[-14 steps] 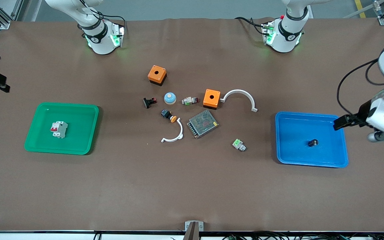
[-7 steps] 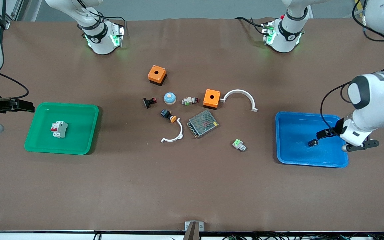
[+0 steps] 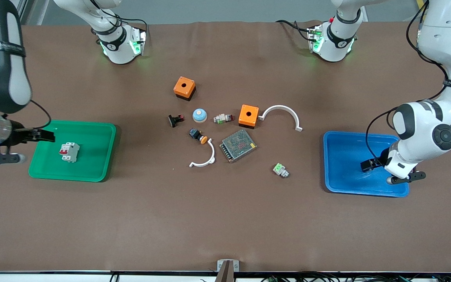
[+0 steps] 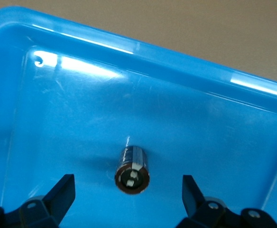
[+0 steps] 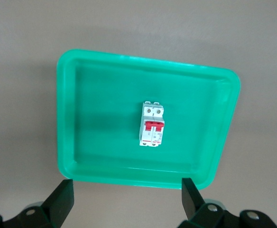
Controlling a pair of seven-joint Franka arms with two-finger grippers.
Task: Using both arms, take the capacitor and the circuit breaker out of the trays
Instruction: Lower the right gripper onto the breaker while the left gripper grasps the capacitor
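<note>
The capacitor (image 4: 132, 170), a tiny black cylinder with pale marks on its end, lies in the blue tray (image 3: 343, 145). In the front view it is hidden under my left gripper (image 3: 368, 164). In the left wrist view the left gripper (image 4: 126, 179) is open, above the capacitor in the blue tray (image 4: 58, 118) and not yet around it. The white breaker (image 3: 69, 152) with red levers lies in the green tray (image 3: 92, 127). My right gripper (image 3: 43, 136) is open and empty over that tray's outer edge. In the right wrist view the right gripper (image 5: 125, 183) is short of the breaker (image 5: 152, 124).
Mid-table lie two orange boxes (image 3: 184, 87) (image 3: 249, 115), a blue dome (image 3: 200, 115), a metal mesh box (image 3: 238, 145), two white arcs (image 3: 282, 113) (image 3: 203, 156), a black push-button with orange cap (image 3: 198, 135), a black-and-red part (image 3: 176, 119) and small connectors (image 3: 280, 170) (image 3: 223, 118).
The left gripper swung in from the table's end and came down to just above the capacitor in the blue tray. The right gripper moved in to the green tray's outer edge.
</note>
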